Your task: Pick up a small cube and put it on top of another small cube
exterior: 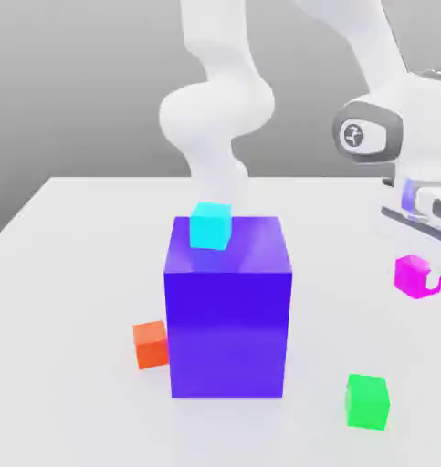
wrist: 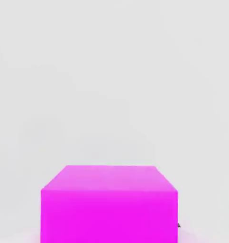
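My claw (exterior: 431, 276) is closed on the small plain magenta-pink cube (exterior: 412, 275), which sits between my fingertips at the exterior view's right edge. One pale fingertip (exterior: 434, 279) lies against the cube's right face. In the hand view the same magenta-pink cube (wrist: 109, 204) stands directly before the camera, its top face and one side face showing, with bare white table (wrist: 111, 85) beyond it. Whether the cube rests on the table or hangs just clear of it, I cannot tell.

Nearest the exterior camera, a small green cube (exterior: 367, 401) stands on the white table (exterior: 68, 301), below and a little to the left of my claw in the picture, apart from it. Nothing lies between the green cube and the held cube.

Further to the exterior view's left stands the large glossy blue-violet block (exterior: 228, 319), much taller than any cube. A small orange-red cube (exterior: 152, 344) sits on the table just beside the block's lower left edge, partly behind it as seen from this view. On the block's top face, near its far left corner, rests a small cyan cube (exterior: 211, 225), upright.

The block stands well apart from my claw, with open table between them. Behind the block rises the white arm (exterior: 215, 100), its upper links passing over to the wrist (exterior: 388, 137) above my claw.
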`<control>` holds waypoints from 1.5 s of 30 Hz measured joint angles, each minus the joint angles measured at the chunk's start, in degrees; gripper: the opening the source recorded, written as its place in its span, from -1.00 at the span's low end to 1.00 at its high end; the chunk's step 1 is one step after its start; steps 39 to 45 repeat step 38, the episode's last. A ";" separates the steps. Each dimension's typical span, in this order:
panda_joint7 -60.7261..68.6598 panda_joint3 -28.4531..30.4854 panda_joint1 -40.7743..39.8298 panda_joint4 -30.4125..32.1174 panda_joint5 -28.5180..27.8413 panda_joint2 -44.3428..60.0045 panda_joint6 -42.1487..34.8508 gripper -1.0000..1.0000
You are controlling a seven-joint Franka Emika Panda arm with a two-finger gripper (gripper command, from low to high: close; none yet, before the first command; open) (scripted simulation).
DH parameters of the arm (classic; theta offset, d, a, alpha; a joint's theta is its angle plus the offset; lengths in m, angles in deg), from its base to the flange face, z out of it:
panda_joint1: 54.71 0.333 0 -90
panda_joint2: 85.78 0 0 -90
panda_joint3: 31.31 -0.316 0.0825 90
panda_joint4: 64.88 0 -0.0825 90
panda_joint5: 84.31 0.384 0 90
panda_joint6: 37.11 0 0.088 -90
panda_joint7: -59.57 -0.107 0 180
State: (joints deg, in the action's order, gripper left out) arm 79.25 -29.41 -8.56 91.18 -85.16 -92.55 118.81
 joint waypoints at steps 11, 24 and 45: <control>-2.44 3.51 -3.38 -4.53 2.26 -0.86 -4.36 -1.00; -7.15 7.50 -8.59 -9.30 3.04 7.72 -6.26 -1.00; -5.76 6.08 -10.54 -10.87 6.77 21.28 3.54 1.00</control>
